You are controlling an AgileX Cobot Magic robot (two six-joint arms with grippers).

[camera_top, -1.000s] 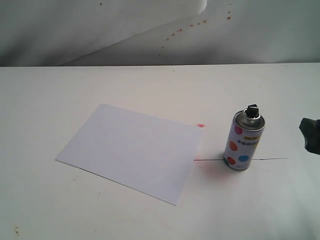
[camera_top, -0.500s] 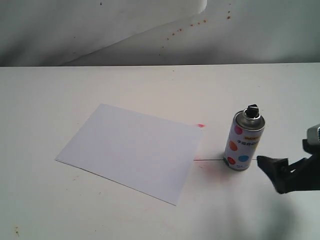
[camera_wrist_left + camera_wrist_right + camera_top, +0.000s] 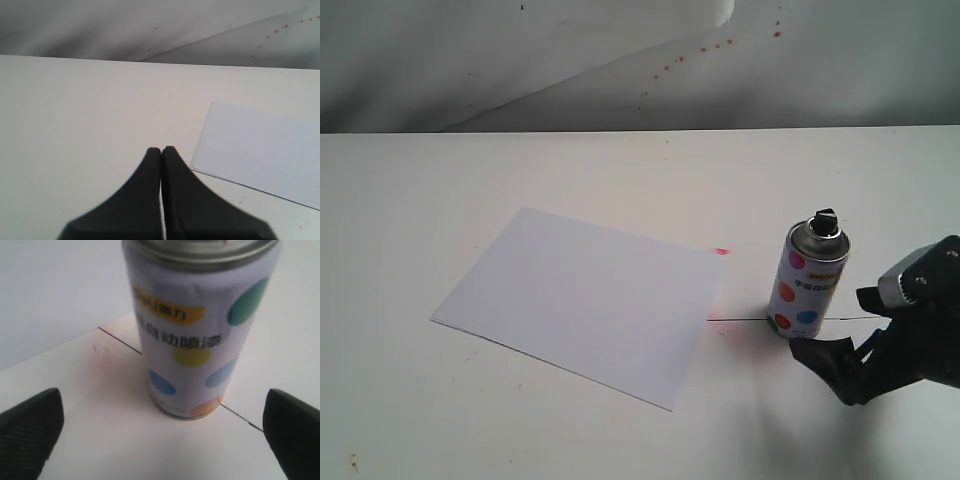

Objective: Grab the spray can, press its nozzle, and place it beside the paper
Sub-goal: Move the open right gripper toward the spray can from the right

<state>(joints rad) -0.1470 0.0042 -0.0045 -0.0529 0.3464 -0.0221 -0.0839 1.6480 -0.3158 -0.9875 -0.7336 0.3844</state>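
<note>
Stage: approach. The spray can stands upright on the table; the paper lies near the can. The right tool is wide open and empty, flanking the can without contact. The left tool is closed and empty. Lifting, pressing the nozzle and placement remain.

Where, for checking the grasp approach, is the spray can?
Exterior view: the spray can stands upright right of centre, just right of the paper, the open right gripper near its base.

The spray can carries a line of black Chinese characters, of which "自动喷漆" is legible. The print on its yellow strip is too blurred to read.
</note>
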